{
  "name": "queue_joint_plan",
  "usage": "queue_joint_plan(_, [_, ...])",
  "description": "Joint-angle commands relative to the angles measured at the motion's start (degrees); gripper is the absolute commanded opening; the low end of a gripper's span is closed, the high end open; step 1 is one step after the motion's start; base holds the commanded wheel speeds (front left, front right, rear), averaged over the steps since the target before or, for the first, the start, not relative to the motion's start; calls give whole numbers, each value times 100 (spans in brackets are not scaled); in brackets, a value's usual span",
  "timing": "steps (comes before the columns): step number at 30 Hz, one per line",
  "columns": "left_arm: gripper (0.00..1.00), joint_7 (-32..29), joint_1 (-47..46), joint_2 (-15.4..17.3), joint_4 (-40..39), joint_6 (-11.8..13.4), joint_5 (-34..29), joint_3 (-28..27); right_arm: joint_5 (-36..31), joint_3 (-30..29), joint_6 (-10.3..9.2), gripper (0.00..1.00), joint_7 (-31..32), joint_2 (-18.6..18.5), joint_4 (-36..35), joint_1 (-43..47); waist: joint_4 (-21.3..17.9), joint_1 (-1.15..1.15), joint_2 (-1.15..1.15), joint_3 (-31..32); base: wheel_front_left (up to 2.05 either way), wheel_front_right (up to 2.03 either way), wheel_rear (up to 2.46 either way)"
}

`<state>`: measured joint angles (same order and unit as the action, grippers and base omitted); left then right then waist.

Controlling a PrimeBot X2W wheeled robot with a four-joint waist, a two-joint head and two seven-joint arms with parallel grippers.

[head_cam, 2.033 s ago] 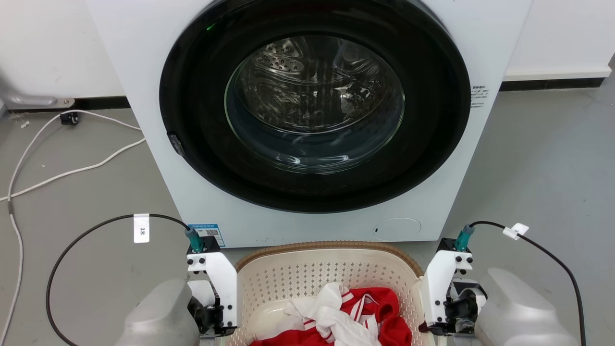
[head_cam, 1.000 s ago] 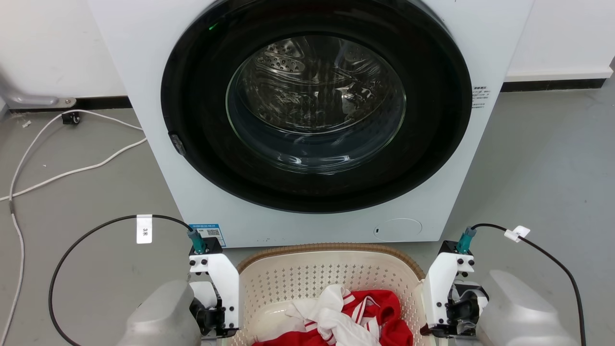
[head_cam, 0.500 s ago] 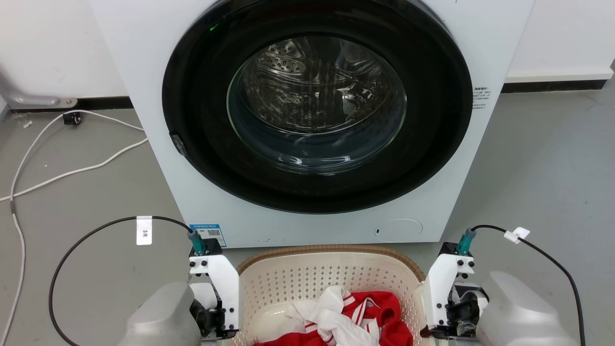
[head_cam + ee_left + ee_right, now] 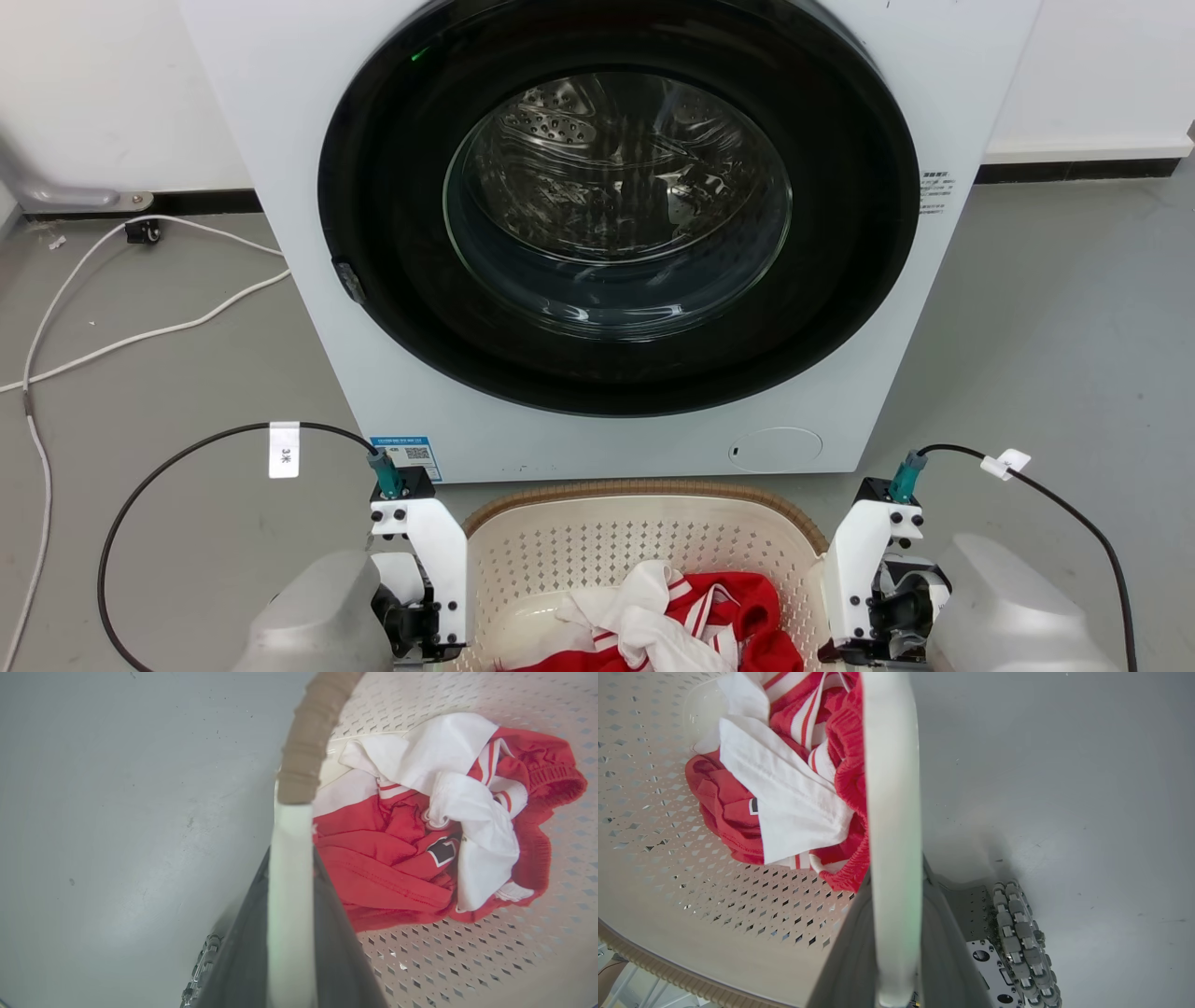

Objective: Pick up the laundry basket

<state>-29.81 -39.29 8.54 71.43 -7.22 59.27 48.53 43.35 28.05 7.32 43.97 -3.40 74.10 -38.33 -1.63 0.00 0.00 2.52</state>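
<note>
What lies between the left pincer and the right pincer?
The laundry basket, holding a red and white garment, as the head view shows. The left pincer and the right pincer each clasp a white handle.

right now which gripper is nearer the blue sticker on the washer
Left gripper: it grips the basket handle nearest the sticker; the right gripper holds the opposite handle.

A white front-loading washing machine (image 4: 607, 448) stood on the grey floor (image 4: 1046, 308) against a white wall (image 4: 93, 93) with a dark skirting (image 4: 1064, 170). Its round door (image 4: 616, 205) was closed, a wide black ring around clear glass, and the perforated steel drum (image 4: 560, 121) showed through it. A green light (image 4: 417, 55) glowed at the ring's upper left. A blue label (image 4: 406, 453) and a round cover (image 4: 775, 448) sat low on the front panel. A white cable (image 4: 140, 331) snaked over the floor to the left. A crumpled red-and-white garment (image 4: 402, 858) lay before the machine.
</note>
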Motion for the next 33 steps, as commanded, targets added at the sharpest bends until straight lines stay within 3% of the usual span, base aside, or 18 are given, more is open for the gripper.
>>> queue_joint_plan(1, [0,27,-29,-107,-45,-44,56,19,22,-30,31,0,26,96,-42,45,1,0,0,0,0,0,0])
queue_joint_plan(33, [0,45,-82,-91,-54,-45,279,234,40,-61,31,0,53,100,-43,20,-4,0,0,-37,0,0,0])
